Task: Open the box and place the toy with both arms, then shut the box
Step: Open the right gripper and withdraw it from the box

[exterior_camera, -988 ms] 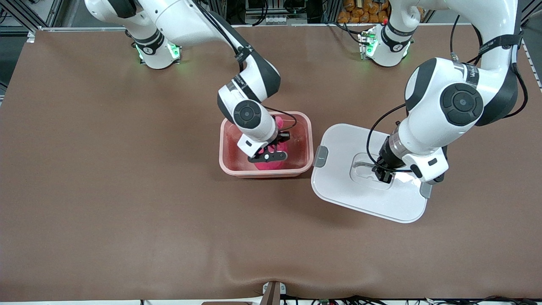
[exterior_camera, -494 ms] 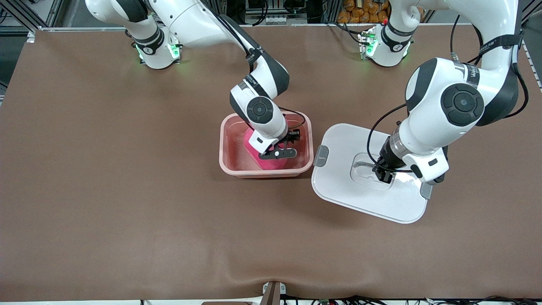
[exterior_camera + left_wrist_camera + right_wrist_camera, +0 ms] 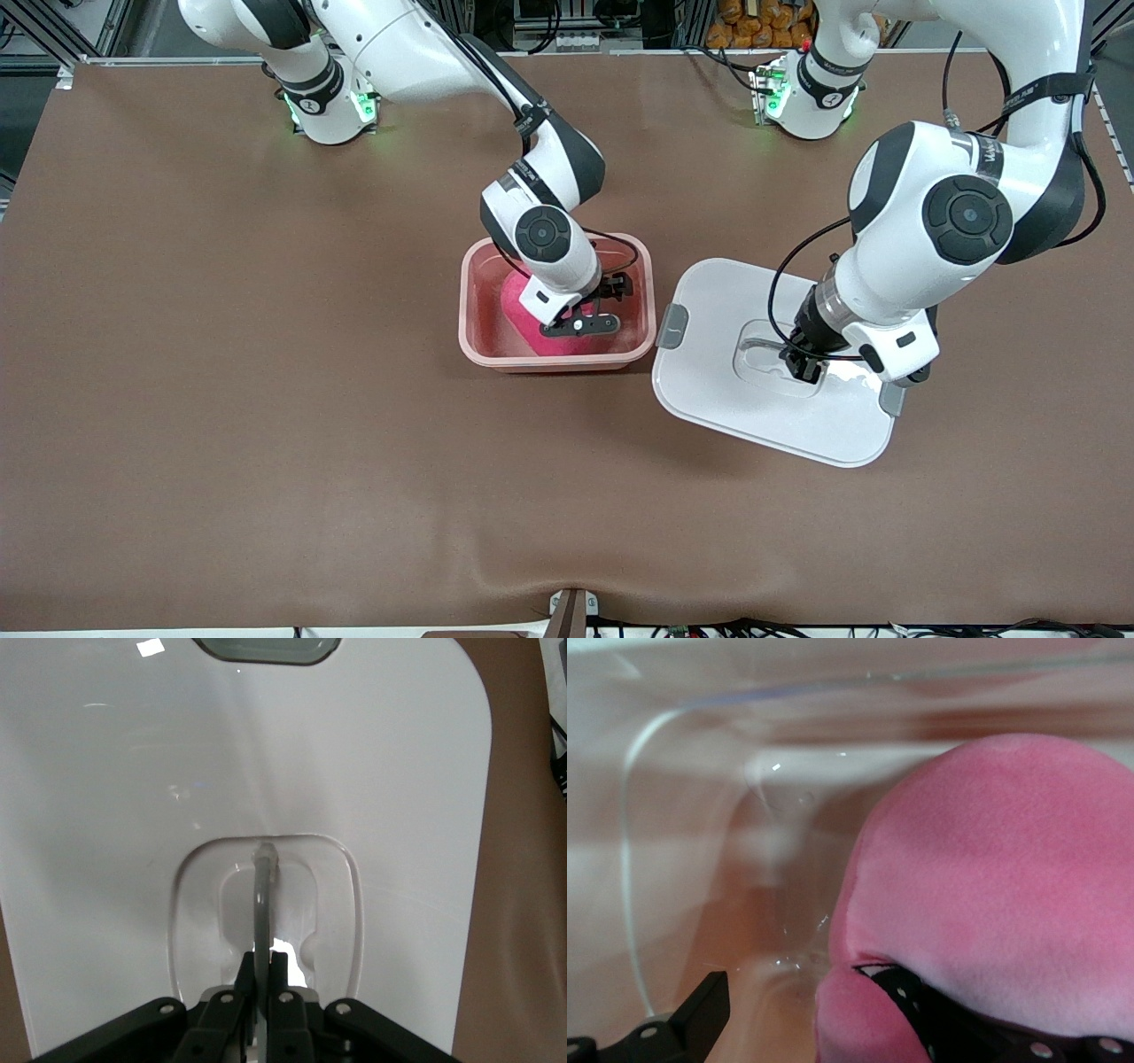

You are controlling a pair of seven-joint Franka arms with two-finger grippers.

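Note:
The pale pink box [image 3: 469,301] stands open mid-table. The bright pink toy [image 3: 523,321] lies inside it, filling much of the right wrist view [image 3: 992,868] against the box's wall [image 3: 673,815]. My right gripper [image 3: 580,319] reaches down into the box and is open, its fingers spread, with the toy resting beside one of them [image 3: 850,1028]. The white lid [image 3: 709,390] sits beside the box toward the left arm's end. My left gripper [image 3: 802,365] is shut on the lid's clear handle [image 3: 262,895], its jaws [image 3: 263,961] pinching the bar.
Grey clips [image 3: 671,325] sit on the lid's two short ends. One lid edge lies close to the box rim. Brown table cover [image 3: 266,399] stretches around, with a fold near the front camera's edge.
The right gripper went from shut on the toy to open, letting it go in the box, and shifted a little toward the left arm's end. The left arm kept still.

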